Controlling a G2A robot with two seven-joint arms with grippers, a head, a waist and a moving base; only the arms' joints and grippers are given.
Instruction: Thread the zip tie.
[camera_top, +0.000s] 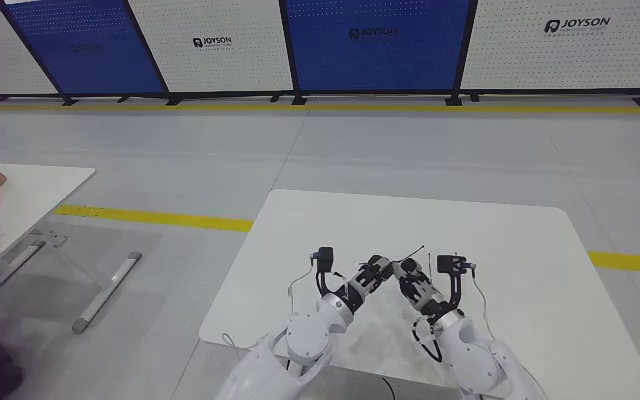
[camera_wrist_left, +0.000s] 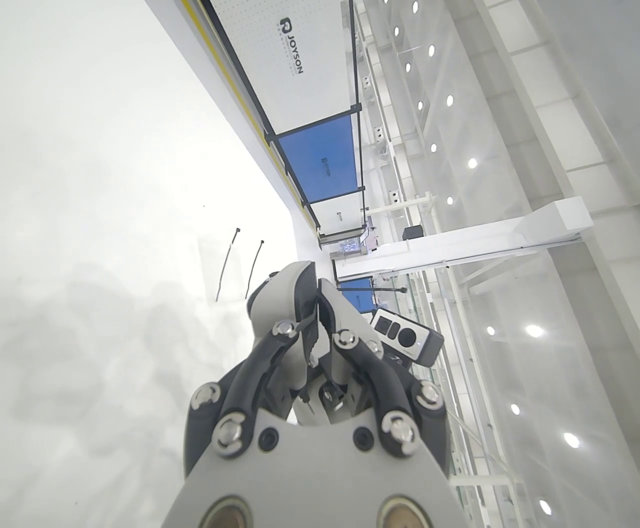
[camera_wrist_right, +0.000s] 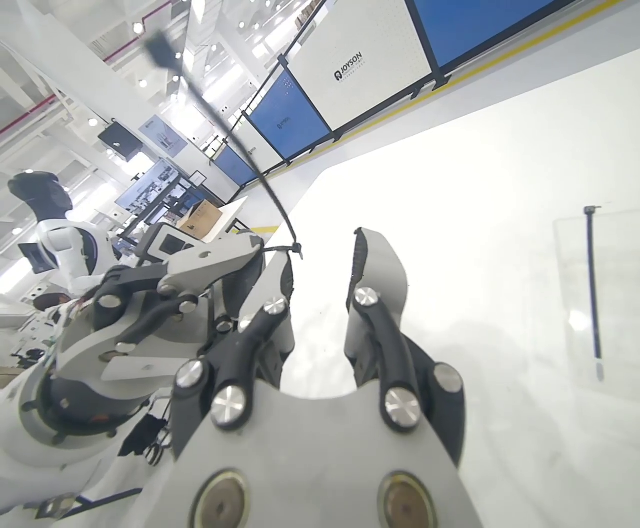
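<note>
Above the desk (camera_top: 480, 230), the left tool (camera_wrist_left: 318, 300) clamps the zip tie (camera_wrist_right: 240, 145) while the right tool (camera_wrist_right: 325, 255) stands partly open and empty, so the unsupported strap could swing off line.

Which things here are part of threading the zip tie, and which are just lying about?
In the job:
- zip tie, clamped in the fingers of the left gripper
- right gripper, fingers open, close beside it

Lying about:
- spare zip tie, flat on the table
- second spare zip tie, alongside the first
</note>
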